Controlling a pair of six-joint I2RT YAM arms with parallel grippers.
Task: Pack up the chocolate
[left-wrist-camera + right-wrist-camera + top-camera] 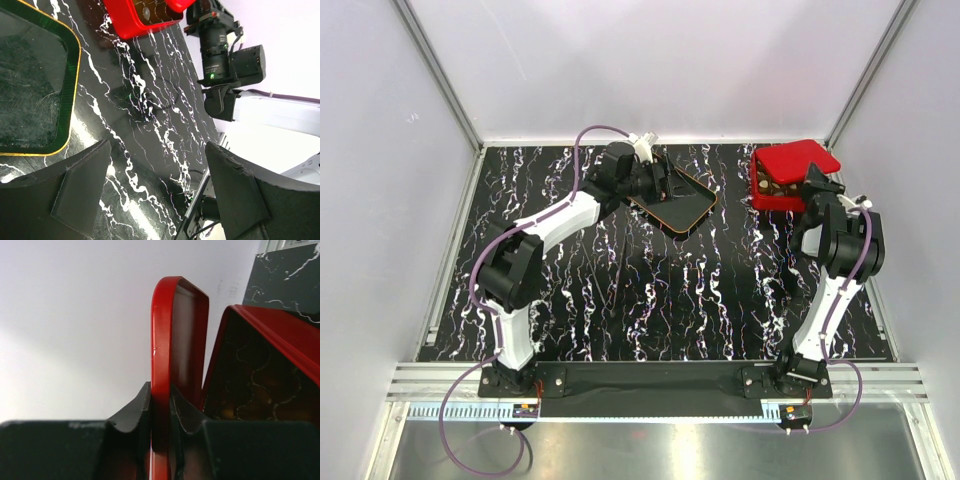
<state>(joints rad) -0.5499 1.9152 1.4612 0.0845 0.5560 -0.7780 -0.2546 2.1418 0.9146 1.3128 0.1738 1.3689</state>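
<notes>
As seen from overhead, the red lid (800,160) hides most of the red box (756,190); little chocolate (778,187) shows inside. From the left wrist, the left gripper (157,170) has jaws gaping, empty, beside the black tray (30,85). From the right wrist, the right gripper (160,395) has jaws pinched on the lid's edge; the box's contents look murky.
</notes>
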